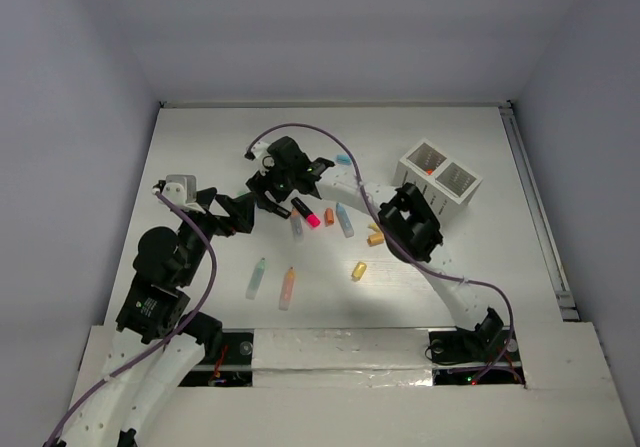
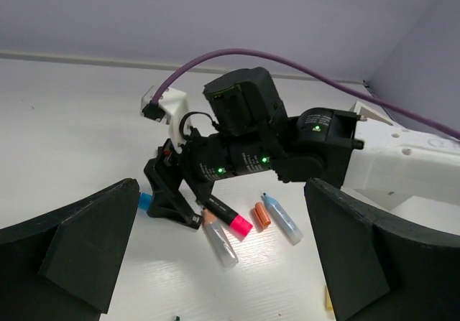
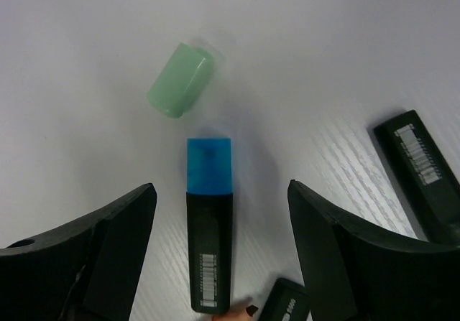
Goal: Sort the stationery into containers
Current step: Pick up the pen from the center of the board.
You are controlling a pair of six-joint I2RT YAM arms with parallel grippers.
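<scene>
The right gripper (image 3: 219,206) has its fingers spread astride a black marker with a blue cap (image 3: 209,249), not touching it; above it, centre-left, lies one mint cap (image 3: 181,79); three black barrels show in all, each bearing a white barcode sticker, the print too small to read. The left gripper (image 2: 221,192) is spread wide and holds nothing; between its fingers, mid-frame, four pieces lie close together: pink-tipped marker (image 2: 228,217), orange cap (image 2: 262,215), light-blue marker (image 2: 282,219), pale marker (image 2: 219,242). One white box (image 1: 440,172) sits upper right in the top view, well apart from them.
</scene>
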